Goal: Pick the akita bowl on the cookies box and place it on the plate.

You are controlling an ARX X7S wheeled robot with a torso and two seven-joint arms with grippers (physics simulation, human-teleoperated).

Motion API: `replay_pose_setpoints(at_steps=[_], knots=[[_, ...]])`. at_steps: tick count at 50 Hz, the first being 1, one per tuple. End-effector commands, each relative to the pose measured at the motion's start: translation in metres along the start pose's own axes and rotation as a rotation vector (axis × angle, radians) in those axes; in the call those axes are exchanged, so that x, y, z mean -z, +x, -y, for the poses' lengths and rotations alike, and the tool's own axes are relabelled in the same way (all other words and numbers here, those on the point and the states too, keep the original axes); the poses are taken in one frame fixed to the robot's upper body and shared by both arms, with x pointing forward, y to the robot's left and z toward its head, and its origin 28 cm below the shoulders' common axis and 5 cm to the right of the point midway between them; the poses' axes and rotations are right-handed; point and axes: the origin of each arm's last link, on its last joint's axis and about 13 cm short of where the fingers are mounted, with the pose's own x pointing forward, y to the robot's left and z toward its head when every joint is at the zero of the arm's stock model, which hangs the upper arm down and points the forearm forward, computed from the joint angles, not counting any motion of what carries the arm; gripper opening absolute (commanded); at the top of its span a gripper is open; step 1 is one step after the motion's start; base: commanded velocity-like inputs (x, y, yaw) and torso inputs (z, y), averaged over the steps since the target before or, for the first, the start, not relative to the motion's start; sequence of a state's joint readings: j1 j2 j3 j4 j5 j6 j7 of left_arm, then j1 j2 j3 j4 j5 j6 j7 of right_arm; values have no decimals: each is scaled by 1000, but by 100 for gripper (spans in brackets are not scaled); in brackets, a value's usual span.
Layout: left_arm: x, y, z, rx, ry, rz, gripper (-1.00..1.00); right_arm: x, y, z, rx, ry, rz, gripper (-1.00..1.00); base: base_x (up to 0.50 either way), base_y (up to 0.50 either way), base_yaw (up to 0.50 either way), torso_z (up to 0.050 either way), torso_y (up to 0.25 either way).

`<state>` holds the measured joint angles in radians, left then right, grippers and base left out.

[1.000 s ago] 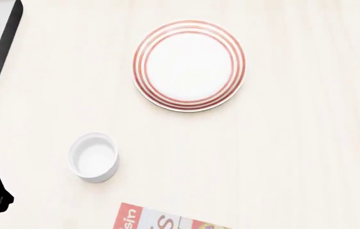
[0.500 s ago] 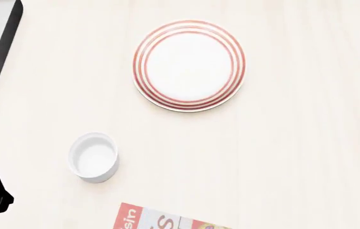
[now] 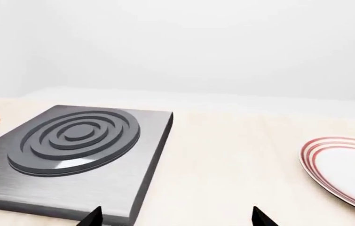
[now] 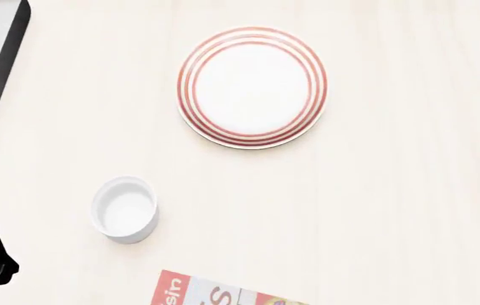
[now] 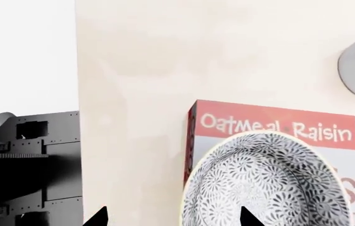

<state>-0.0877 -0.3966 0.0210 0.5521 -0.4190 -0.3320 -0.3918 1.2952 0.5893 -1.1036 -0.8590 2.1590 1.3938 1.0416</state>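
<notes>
- Locating the bowl (image 5: 265,183): we find it resting on the cookie box (image 5: 278,126) in the right wrist view, speckled inside showing, apparently rim-up. The head view shows only a corner of the box (image 4: 214,292).
- We see the right gripper (image 5: 172,220) spread wide, empty, its two tips poised near the bowl's edge.
- We see the left gripper (image 3: 176,217) also spread, empty, near the stove plate (image 3: 77,146).
- We judge the bowl rigid, smooth and breakable; grip across the rim or wall, squarely.
- The plate (image 4: 252,87) lies bare, well apart from the cup (image 4: 124,209).
</notes>
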Motion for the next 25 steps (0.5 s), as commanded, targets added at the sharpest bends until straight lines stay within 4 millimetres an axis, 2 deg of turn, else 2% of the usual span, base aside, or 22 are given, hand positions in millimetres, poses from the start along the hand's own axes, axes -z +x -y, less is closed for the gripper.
replay_pose_setpoints(at_steps=[1, 25], knots=[[1, 0, 0, 0, 0, -2, 100, 4, 3, -1, -13, -13, -37, 100, 0, 0, 0, 0, 0], [0, -1, 1, 6, 0, -2, 100, 4, -2, 1, 3, -64, -135, 100, 0, 0, 0, 0, 0]])
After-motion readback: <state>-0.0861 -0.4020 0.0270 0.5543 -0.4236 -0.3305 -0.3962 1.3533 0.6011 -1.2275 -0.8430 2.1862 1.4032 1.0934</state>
